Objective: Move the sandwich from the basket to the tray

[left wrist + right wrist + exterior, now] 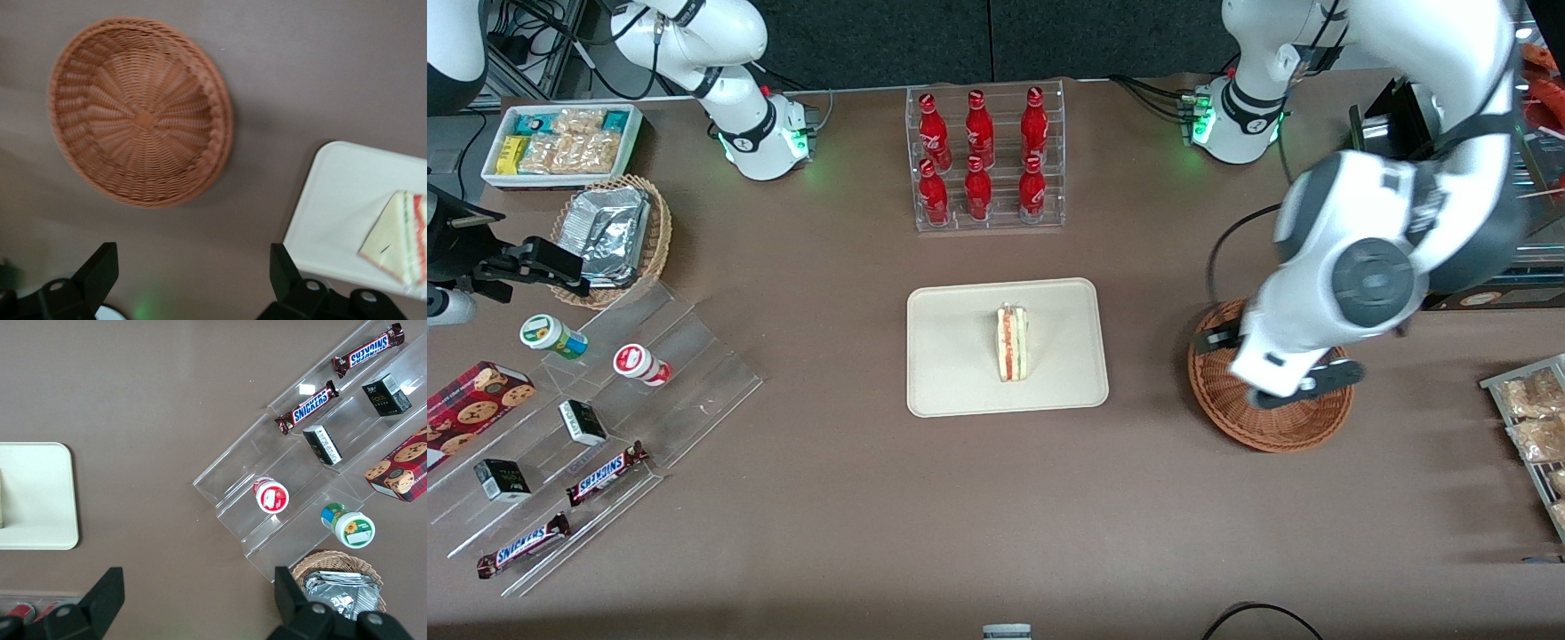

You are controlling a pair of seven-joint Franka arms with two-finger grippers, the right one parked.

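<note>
The sandwich (1012, 343), a pale wedge with red and green filling, lies on the cream tray (960, 356) at the middle of the table. The reddish-brown wicker basket (1272, 436) stands beside the tray toward the working arm's end, and the left wrist view shows the basket (143, 113) with nothing in it. My left gripper (1263, 369) hovers above the basket, well clear of it. In the left wrist view the gripper (192, 257) is open with only bare table between its fingers. That view also shows a corner of the tray (340, 200) with the sandwich (400, 233) on it.
A clear rack of red bottles (985, 160) stands farther from the front camera than the tray. Toward the parked arm's end are a clear stepped stand with snacks (605, 418), a tan basket of foil packets (614, 236) and a white snack bin (560, 142). Snack packets (1534, 418) lie at the working arm's end.
</note>
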